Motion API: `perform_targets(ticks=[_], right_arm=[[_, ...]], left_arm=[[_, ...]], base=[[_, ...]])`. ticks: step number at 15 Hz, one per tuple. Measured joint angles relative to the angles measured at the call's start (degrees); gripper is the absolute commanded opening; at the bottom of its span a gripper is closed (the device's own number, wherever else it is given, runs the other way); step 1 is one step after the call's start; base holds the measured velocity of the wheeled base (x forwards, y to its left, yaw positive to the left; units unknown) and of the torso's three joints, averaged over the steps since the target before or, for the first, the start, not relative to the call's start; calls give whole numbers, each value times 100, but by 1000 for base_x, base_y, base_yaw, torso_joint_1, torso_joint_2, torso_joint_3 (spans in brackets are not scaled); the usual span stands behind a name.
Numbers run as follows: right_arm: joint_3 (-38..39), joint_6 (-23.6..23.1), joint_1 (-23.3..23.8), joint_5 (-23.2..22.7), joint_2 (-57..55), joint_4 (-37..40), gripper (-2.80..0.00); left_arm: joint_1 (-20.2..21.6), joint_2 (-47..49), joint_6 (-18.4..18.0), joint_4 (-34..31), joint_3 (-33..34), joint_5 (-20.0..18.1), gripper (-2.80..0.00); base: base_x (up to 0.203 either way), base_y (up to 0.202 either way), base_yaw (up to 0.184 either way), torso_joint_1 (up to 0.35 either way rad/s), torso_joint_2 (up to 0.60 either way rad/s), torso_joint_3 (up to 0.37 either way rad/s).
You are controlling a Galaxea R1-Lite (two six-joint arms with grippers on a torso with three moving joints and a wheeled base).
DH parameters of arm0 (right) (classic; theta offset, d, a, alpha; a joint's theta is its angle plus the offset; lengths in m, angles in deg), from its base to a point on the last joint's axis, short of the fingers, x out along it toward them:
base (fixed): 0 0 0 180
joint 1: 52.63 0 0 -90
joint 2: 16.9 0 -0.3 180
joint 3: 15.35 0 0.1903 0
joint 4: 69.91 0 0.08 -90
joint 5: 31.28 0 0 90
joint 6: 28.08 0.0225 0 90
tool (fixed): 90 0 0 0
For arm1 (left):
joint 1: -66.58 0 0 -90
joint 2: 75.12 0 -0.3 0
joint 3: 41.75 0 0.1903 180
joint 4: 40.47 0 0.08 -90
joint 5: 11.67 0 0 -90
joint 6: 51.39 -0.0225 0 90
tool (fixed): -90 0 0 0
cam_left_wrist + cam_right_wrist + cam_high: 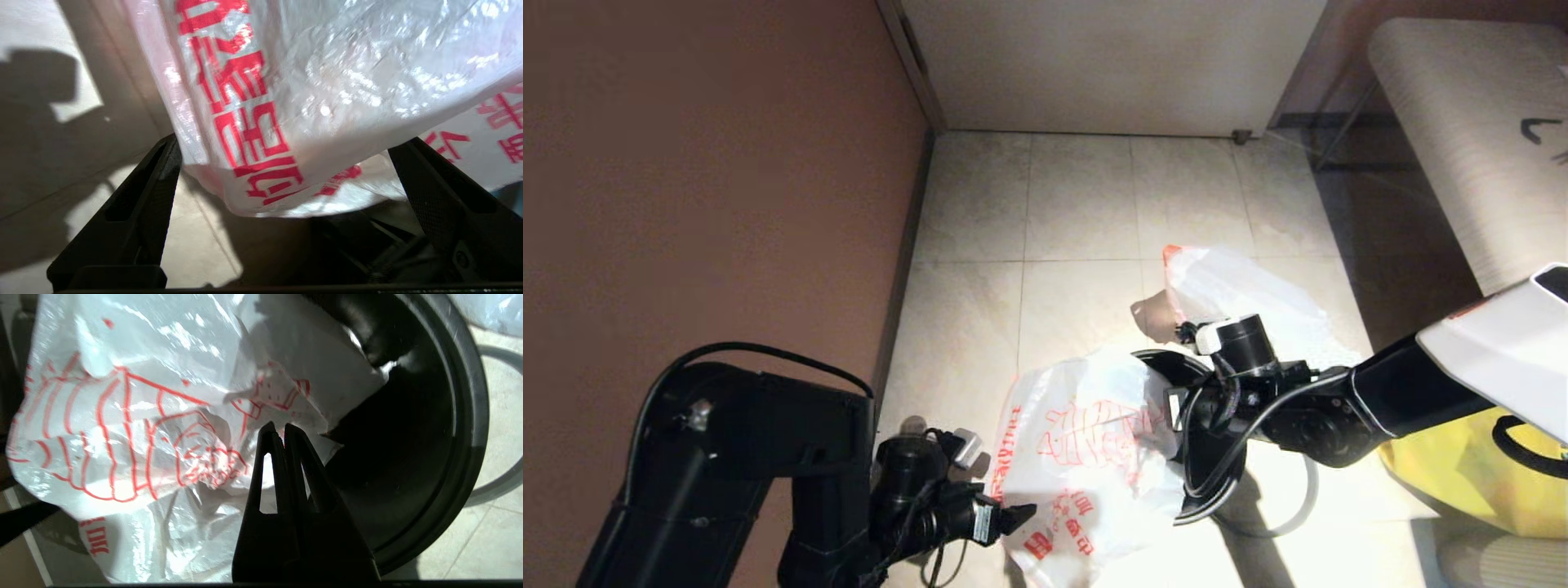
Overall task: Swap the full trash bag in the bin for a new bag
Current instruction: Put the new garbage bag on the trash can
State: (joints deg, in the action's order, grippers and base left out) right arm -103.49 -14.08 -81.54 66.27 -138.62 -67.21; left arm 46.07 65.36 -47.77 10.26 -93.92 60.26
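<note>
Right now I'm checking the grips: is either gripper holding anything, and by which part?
The right gripper is shut on the new bag, pinching a crumpled fold over the bin. The left gripper holds nothing.

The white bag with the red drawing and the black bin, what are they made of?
The bag with the red drawing looks like thin, shiny plastic film: it crinkles, glints, and light shows through it. The bin looks like hard black plastic, smooth and a bit glossy inside, though it could be coated metal; its grey rim looks like a thin hoop, material unclear.
</note>
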Motion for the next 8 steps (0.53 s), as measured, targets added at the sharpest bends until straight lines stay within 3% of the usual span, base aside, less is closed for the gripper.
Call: perform_targets(ticks=[4, 8], right_arm=[[-67, -127, -16, -16, 140, 34, -280], [-141, -176, -32, -68, 326, 123, -280]], left_arm=[[100, -468, -26, -1736, -528, -153, 0], [64, -575, -34, -2573, -1095, -171, 0]], base=[[0, 0, 0, 0, 0, 0], [0, 0, 0, 0, 0, 0]])
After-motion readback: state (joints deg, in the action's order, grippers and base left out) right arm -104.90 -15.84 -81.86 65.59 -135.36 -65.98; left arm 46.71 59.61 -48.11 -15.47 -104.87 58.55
